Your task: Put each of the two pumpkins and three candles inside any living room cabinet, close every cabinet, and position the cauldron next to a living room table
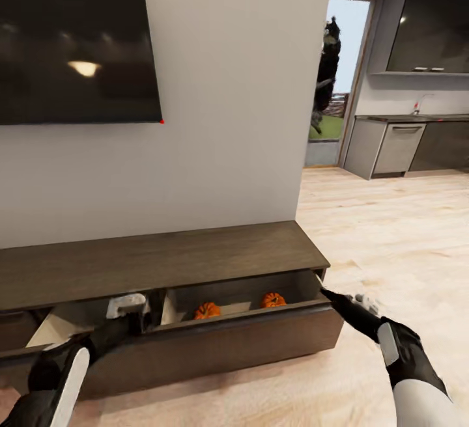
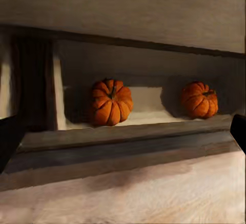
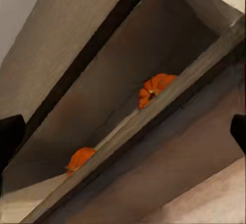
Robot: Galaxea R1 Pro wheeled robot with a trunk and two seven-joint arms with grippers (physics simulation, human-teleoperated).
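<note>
Inside the cabinet point(image 1: 169, 264), both pumpkins point(image 1: 207, 311) point(image 1: 273, 299) sit in its pulled-out drawer. Right gripper point(image 1: 326, 292) touches that drawer's end corner, left gripper point(image 1: 127, 313) at its front; both spread apart, empty.

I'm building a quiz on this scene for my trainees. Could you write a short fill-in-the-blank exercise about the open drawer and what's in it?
1. The number of pumpkins lying inside the open drawer is ____.
2. The left pumpkin and the right pumpkin are bright ____ in colour.
3. The black screen is mounted on the wall ____ the cabinet.
4. The right pincer reaches toward the drawer's ____ end.

Missing words: two; orange; above; right
</note>
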